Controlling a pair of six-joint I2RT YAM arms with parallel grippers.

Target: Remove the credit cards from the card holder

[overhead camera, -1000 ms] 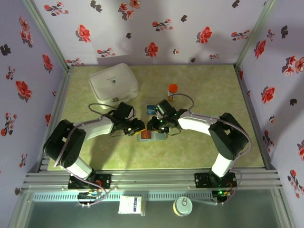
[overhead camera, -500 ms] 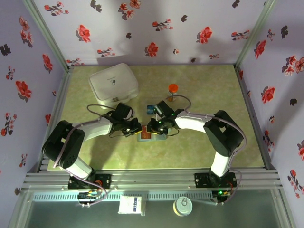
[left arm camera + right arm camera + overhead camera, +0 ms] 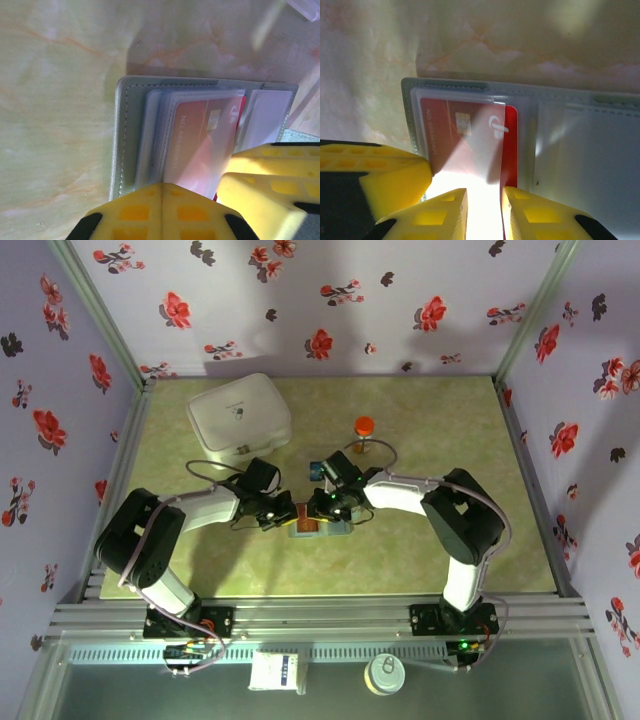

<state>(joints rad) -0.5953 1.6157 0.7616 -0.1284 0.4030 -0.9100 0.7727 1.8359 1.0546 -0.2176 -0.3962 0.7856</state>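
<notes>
Where the two pairs of yellow fingers meet, the card holder (image 3: pixel 125 135) lies open and flat on the worktop (image 3: pixel 60 75). It is grey-blue, with stitched edges and clear pockets. A red card (image 3: pixel 455 135) sits in one pocket, showing a gold chip and a white logo; its line of print is too blurred to read. The left fingers (image 3: pixel 162 195) are pressed together at the holder's near edge. The right fingers (image 3: pixel 457 212) stand a narrow gap apart, with the red card's end lying in it; whether they pinch the card cannot be told. Farther out, a blue-teal card (image 3: pixel 317 470) lies on the worktop. An orange-capped bottle (image 3: pixel 364 432) and a white case (image 3: pixel 240 418) stand behind it.
</notes>
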